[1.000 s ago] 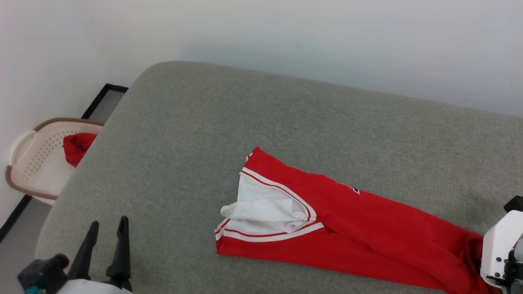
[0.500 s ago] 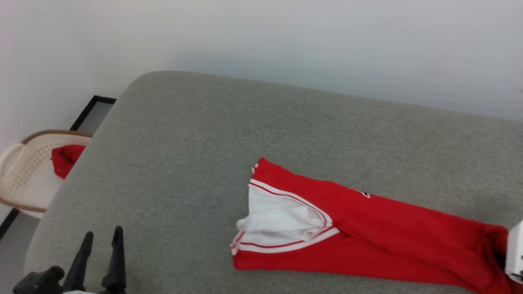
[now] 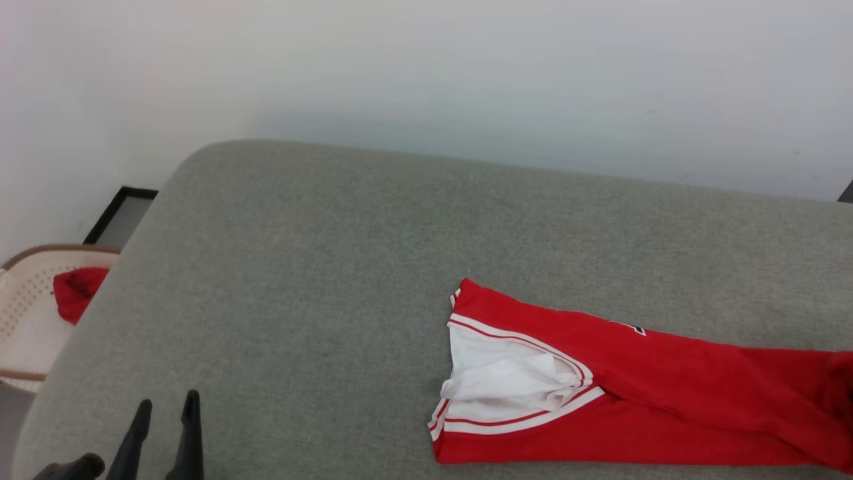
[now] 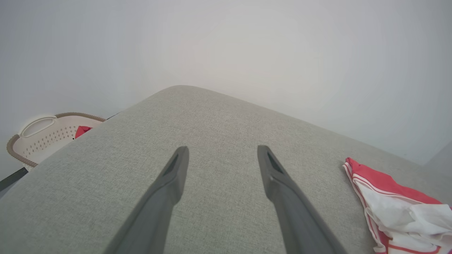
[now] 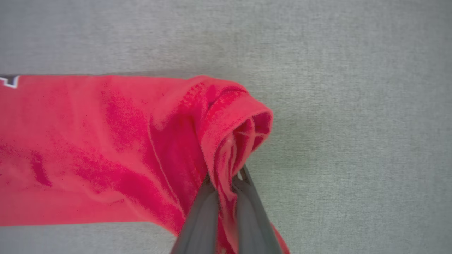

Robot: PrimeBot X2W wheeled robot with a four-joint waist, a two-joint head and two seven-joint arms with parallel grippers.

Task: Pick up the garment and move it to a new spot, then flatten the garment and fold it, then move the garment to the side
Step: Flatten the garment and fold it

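Clamped tight with the right gripper [image 5: 226, 176] on a bunched red end of the garment [image 3: 666, 393], stretched long and narrow over the near right of the grey padded surface [image 3: 320, 267], white sleeve with striped trim toward the middle, red end running off the head view's right edge. Spread wide and empty at the near left corner with the left gripper [image 3: 163, 433], over bare grey cloth, well apart from the sleeve. Broad bare grey from the sleeve to the rounded far-left corner and along the far edge by the white wall [image 3: 466, 80]; beyond the left edge, lower down, a pale perforated basket [image 3: 26, 300] with a small red cloth [image 3: 76, 290] inside.
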